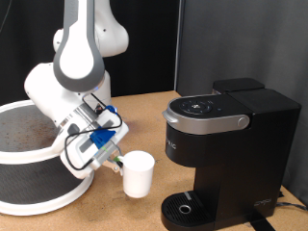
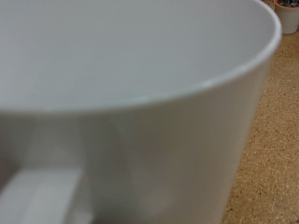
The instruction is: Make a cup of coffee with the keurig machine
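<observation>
Jaws look closed on the cup (image 1: 139, 174), gripping it at its side toward the exterior view's left; the fingertips themselves are small and partly hidden there, so the grasp is probable, not certain. Gripper (image 1: 117, 166) sits low, just beside the cup, under the arm's blue-and-white wrist hardware.

Cup: white, upright, on or just above the cork-coloured table (image 1: 144, 108), near the keurig machine (image 1: 223, 154) but apart from it, on its exterior-left side. In the wrist view the cup (image 2: 140, 103) fills nearly the whole frame: rim, inner wall, and a pale handle-like tab low in the picture. Inside appears empty.

Machine: lid down, round drip base (image 1: 186, 208) bare, nothing under the spout.

Further out: a large white round two-tier rack (image 1: 34, 154) on the exterior view's left, behind the arm. A small pot sits at the far corner of the wrist view, too cropped to identify.

Step in hand, by my judgement: carrying the cup to the machine. Early in the task. Placing it calls for a short sideways travel, kept upright, centred on the drip base under the spout without clipping the machine's front.
</observation>
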